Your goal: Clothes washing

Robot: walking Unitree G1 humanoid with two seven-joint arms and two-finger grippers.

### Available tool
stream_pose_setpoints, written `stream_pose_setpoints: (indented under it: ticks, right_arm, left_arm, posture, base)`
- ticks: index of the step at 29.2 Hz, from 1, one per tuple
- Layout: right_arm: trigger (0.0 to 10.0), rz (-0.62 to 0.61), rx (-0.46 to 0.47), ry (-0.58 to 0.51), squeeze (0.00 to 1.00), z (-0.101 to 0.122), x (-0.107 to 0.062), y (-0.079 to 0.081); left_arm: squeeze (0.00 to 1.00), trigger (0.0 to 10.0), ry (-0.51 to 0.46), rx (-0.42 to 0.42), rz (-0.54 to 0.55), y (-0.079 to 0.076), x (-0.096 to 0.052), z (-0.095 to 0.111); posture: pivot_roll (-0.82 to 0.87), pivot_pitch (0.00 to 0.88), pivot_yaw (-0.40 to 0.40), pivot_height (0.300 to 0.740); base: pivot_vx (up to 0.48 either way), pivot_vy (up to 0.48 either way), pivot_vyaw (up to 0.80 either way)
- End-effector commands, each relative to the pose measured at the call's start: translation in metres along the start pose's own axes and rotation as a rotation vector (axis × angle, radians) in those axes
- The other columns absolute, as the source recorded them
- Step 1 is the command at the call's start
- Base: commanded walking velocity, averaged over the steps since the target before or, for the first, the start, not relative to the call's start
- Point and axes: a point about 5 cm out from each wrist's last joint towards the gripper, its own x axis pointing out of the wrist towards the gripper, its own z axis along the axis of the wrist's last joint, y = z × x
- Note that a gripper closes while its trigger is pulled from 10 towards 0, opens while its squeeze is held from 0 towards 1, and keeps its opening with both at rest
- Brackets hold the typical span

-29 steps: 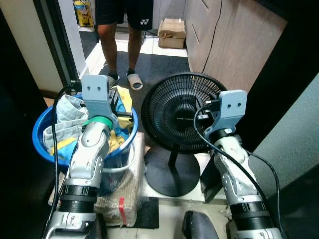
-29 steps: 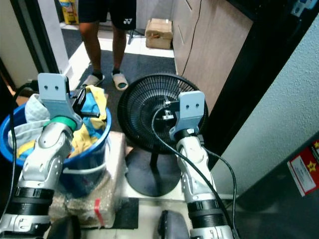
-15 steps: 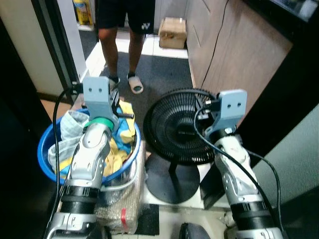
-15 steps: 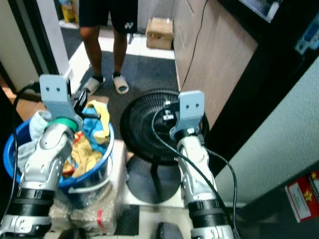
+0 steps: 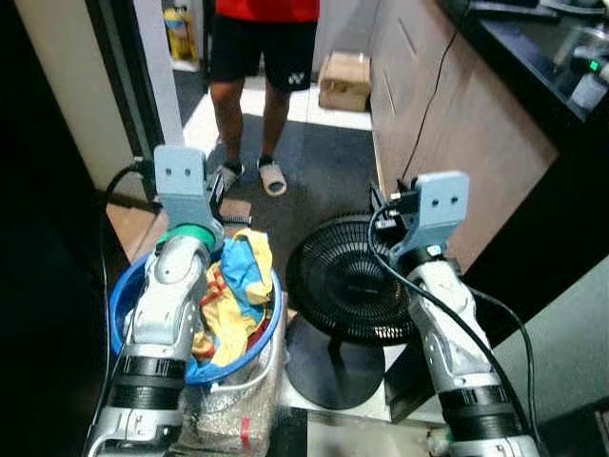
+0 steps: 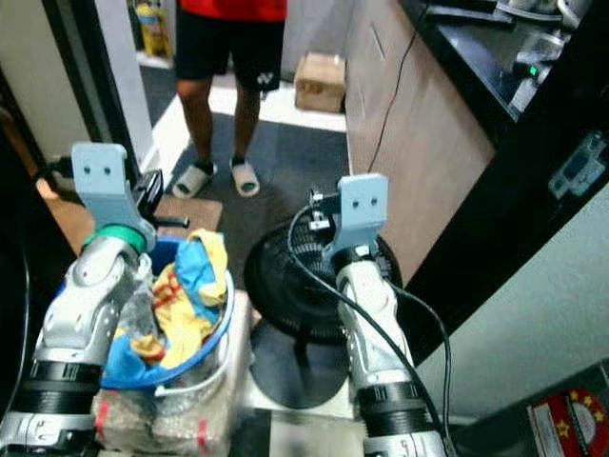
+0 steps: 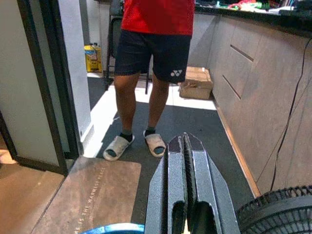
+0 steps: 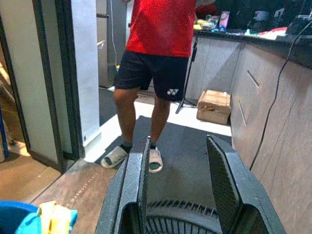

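Clothes [image 5: 233, 295], yellow, blue and red, heaped in a blue basin [image 5: 262, 338] near left, beneath our left pincer [image 7: 184, 146], fingers pressed together. Black fan [image 5: 347, 286] just right, under our right pincer [image 8: 178, 161], fingers apart. Far: person [image 5: 255, 57] in sandals, cardboard box [image 5: 345, 81].

Narrow passage. Floor: dark grey mat [image 5: 319, 167] down the middle, pale tiles [image 7: 105, 114] beside it, brown doormat [image 7: 85, 195] at the threshold. Dark door frame [image 7: 53, 83] against a cream wall [image 5: 71, 86]. Wood-fronted cabinets [image 6: 404, 162] under a black countertop [image 6: 476, 43]. Cardboard box [image 5: 344, 81] and yellow container [image 7: 91, 57] at the far end. Black floor fan [image 5: 347, 286] near the cabinets. Person in red shirt and dark shorts [image 8: 158, 53] stands on the mat.
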Motion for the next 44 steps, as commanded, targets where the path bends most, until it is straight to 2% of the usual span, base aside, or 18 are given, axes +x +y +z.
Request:
stream_pose_setpoints:
  ticks: [1,19,31,44]
  right_arm:
    - [10.0,-0.007,0.0,0.018,0.0,-0.0035,-0.0025,-0.0014]
    - [10.0,-0.008,-0.003,0.02,0.0,-0.0036,-0.0035,-0.003]
    - [10.0,-0.031,-0.036,0.032,0.0,-0.0065,-0.0037,-0.0013]
    - [10.0,-0.025,-0.032,0.028,0.0,-0.007,-0.005,0.0004]
  left_arm:
    - [0.0,10.0,0.008,0.006,-0.004,-0.0015,-0.0016,-0.0028]
    - [0.0,10.0,0.012,0.002,-0.008,-0.0039,-0.0015,-0.0042]
    - [0.0,10.0,0.015,-0.001,0.009,-0.0018,-0.0003,-0.0052]
    - [0.0,10.0,0.015,0.001,0.005,-0.0024,-0.0004,-0.0052]
  posture:
    - [0.09,0.0,-0.05,0.685]
    - [0.08,0.0,-0.051,0.74]
    - [0.08,0.0,-0.051,0.74]
    - [0.08,0.0,-0.05,0.74]
  base:
    - [0.0,0.0,0.0]
    - [0.0,0.0,0.0]
    - [0.0,0.0,0.0]
    - [0.0,0.0,0.0]
